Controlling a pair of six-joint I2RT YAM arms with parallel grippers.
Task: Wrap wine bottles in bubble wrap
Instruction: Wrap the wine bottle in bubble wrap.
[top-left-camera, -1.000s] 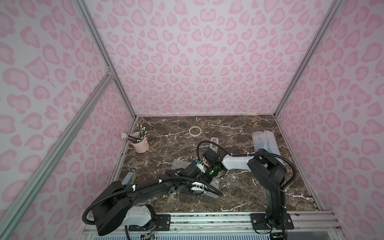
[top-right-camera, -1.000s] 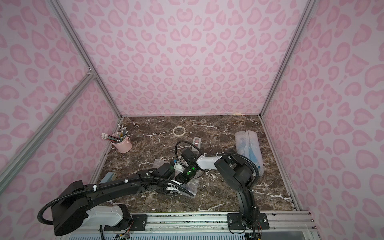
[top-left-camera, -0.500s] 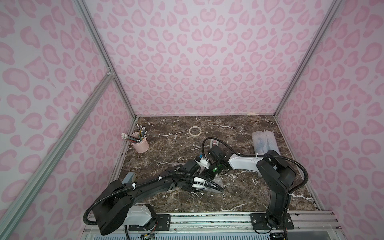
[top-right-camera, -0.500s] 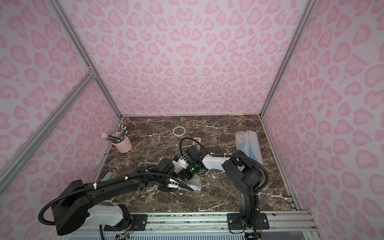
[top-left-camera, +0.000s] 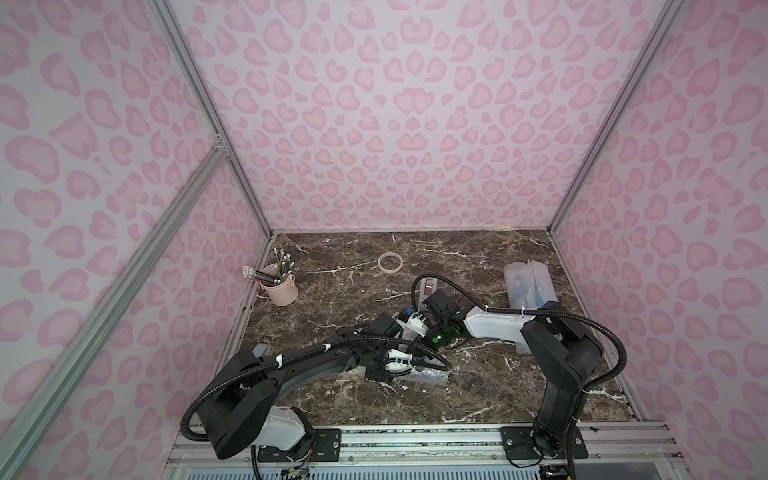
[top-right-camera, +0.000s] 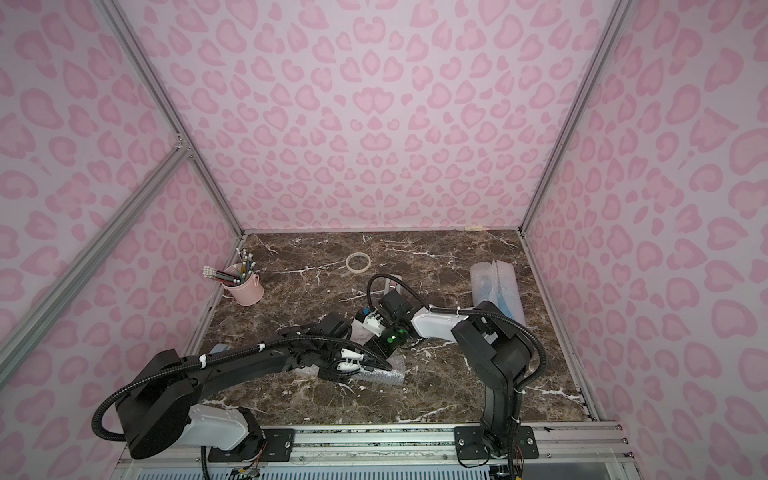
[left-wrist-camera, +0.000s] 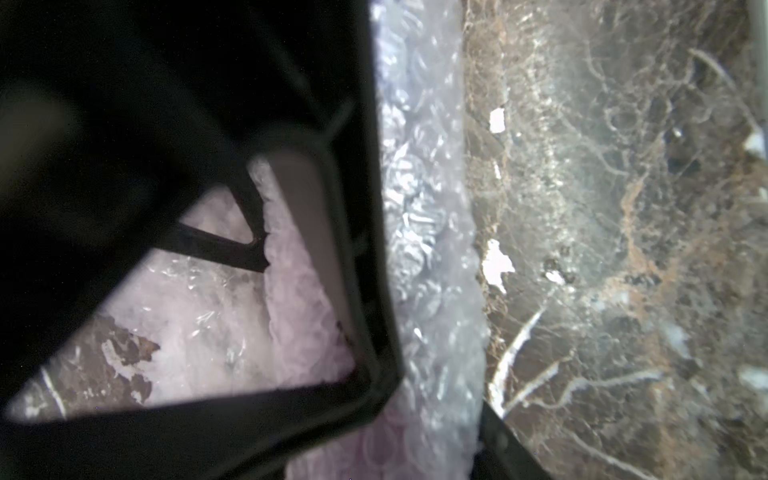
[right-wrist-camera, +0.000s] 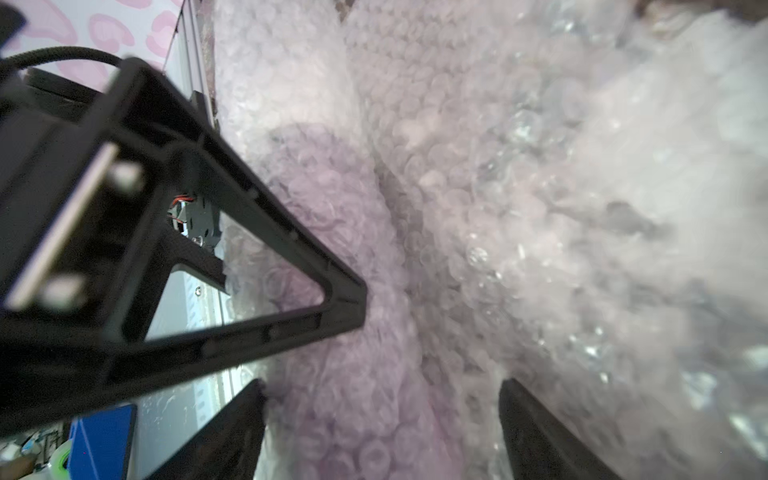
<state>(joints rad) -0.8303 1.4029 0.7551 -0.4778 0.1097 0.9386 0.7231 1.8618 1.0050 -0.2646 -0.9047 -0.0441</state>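
Note:
Mid-table lies a bundle of bubble wrap (top-left-camera: 426, 376), also in the left wrist view (left-wrist-camera: 419, 208). In the right wrist view a pale purple wine bottle (right-wrist-camera: 328, 195) shows through the bubble wrap (right-wrist-camera: 519, 174). My left gripper (top-left-camera: 400, 365) straddles the bundle, and a fingertip (left-wrist-camera: 498, 446) touches its edge. My left gripper (left-wrist-camera: 432, 455) stands partly open. My right gripper (right-wrist-camera: 380, 432) stands open, jaws wide on either side of the wrapped bottle. Two wrapped bundles (top-left-camera: 527, 286) with blue inside lie at the right.
A pink cup of pencils (top-left-camera: 282, 289) stands at the back left. A pale tape roll (top-left-camera: 390, 262) lies near the back wall, with a small flat pale object (top-left-camera: 428, 286) in front of it. Both arms cross the middle of the marble table (top-left-camera: 478, 399).
Both grippers stayed at the bundle mid-table. The right arm's elbow swung a little to the right, and the loose wrap near the front drew in closer under the left gripper.

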